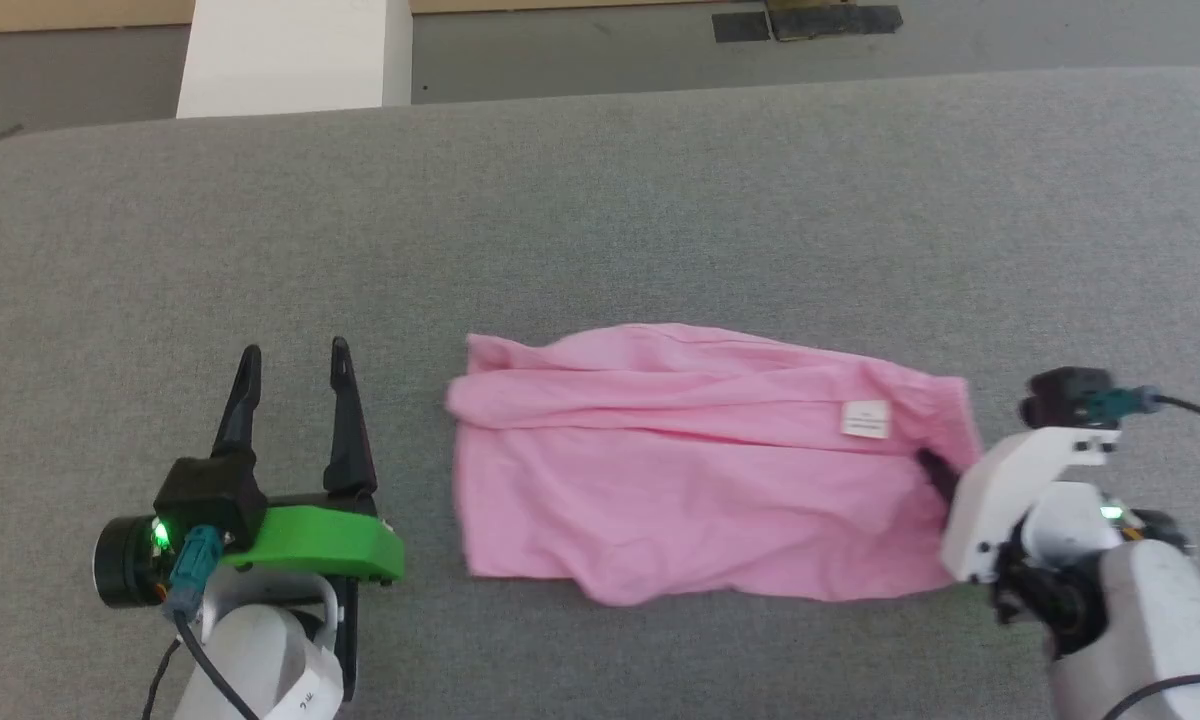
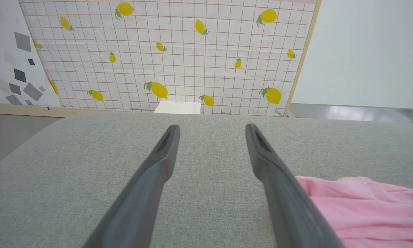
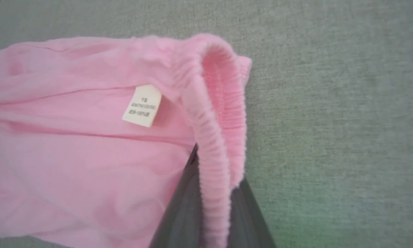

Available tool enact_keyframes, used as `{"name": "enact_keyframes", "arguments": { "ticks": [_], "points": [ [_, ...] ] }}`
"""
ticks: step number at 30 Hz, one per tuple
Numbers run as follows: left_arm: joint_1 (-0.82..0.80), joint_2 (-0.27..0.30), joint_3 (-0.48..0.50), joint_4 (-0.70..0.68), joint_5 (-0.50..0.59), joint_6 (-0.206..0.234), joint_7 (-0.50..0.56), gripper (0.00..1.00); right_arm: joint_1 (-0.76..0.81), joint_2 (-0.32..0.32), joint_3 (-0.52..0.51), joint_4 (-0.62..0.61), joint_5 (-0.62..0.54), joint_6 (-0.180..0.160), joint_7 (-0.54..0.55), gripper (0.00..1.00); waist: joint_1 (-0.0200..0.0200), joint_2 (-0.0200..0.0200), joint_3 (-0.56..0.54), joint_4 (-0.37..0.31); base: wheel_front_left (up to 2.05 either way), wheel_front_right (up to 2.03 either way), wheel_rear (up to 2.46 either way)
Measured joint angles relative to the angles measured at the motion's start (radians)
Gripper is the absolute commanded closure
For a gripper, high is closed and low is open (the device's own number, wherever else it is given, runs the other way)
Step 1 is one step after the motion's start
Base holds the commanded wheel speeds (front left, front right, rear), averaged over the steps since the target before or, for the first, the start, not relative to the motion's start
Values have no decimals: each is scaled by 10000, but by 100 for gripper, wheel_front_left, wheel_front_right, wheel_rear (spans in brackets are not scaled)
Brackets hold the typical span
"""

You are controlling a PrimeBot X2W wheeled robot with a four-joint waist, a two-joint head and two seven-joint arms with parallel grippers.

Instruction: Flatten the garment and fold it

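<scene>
Grey worktop (image 1: 660, 200) open behind and in front of the pink garment (image 1: 700, 480) — a narrow bare strip separates it from the left gripper (image 1: 295, 352). The right gripper (image 1: 932, 468), jaws pinching the waistband (image 3: 210, 137), blocks the right end.

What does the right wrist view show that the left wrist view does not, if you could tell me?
Right wrist view: the right claw pinching the garment by its ribbed elastic band, with the white label beside it. Left wrist view: the left claw open over the grey surface, with a lemon-print panel and a white box beyond. Both: pink fabric lying on that grey surface.
</scene>
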Motion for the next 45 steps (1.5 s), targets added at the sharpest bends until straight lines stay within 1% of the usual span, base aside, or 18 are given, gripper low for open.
{"name": "enact_keyframes", "arguments": {
  "ticks": [2,5,7,11,14,15,18,22,26,31,33,34,35,36,38,40,43,45],
  "points": [
    [76,-48,75,23,17,-42,0,0,6,-142,-520,-173,-552,0,119,100,0,0,-42,-14,0,0,0],
    [142,-136,159,59,92,-174,0,0,-4,-654,-1342,-499,-1425,-2,305,100,0,0,-72,-1,0,0,0],
    [159,-221,207,104,111,-234,0,0,-42,-884,-1741,-754,-1889,-8,535,100,0,0,-85,26,0,0,0],
    [163,-316,268,213,184,-370,0,0,-135,-830,-1751,-1369,-2011,-6,1037,100,-1,0,-130,80,0,0,0],
    [165,-370,299,276,232,-460,0,0,-129,-648,-1174,-2079,-1649,-8,1498,100,0,0,-194,132,0,0,0],
    [168,-428,334,322,268,-537,0,0,-16,-518,-284,-2995,-1108,-6,2038,100,0,0,-262,188,0,0,0],
    [167,-495,374,355,291,-598,0,0,170,-391,721,-3954,-646,-6,2493,100,0,0,-296,255,0,0,0],
    [155,-564,401,355,376,-637,0,0,188,-349,2092,-4692,-313,-8,2807,100,0,0,-241,363,0,0,0],
    [93,-623,405,351,560,-713,0,0,-8,-303,3210,-4493,-276,-6,2840,100,0,0,-106,481,0,0,0],
    [-86,-717,389,339,621,-792,0,0,-511,-213,4276,-3260,-134,-6,2573,100,0,0,99,674,0,0,0],
    [-101,-750,391,341,650,-796,0,0,-638,-151,4518,-2721,-35,-8,2456,100,0,0,164,738,0,0,0],
    [-101,-773,393,347,669,-796,0,0,-710,-128,4625,-2437,25,-8,2339,95,0,0,194,768,0,0,0],
    [-102,-798,395,351,696,-798,0,0,-777,-125,4721,-2213,90,-8,2205,2,0,0,216,797,0,0,0],
    [-102,-817,397,362,696,-802,0,0,-825,-117,4788,-2042,171,-8,2113,0,0,0,224,819,0,0,0],
    [-101,-853,430,422,696,-805,0,0,-862,-98,4905,-1802,525,-8,1935,0,0,0,191,844,0,0,0],
    [-95,-867,499,426,708,-807,0,0,-861,-86,4920,-1877,855,-8,1616,0,0,0,119,830,0,0,0],
    [-60,-872,614,428,711,-836,0,0,-827,-73,4759,-2479,1492,-8,976,0,0,0,-36,750,0,0,0],
    [4,-878,685,420,723,-886,0,0,-686,-69,4602,-3131,2069,-8,414,0,0,0,-160,666,0,0,0]
  ]
}}
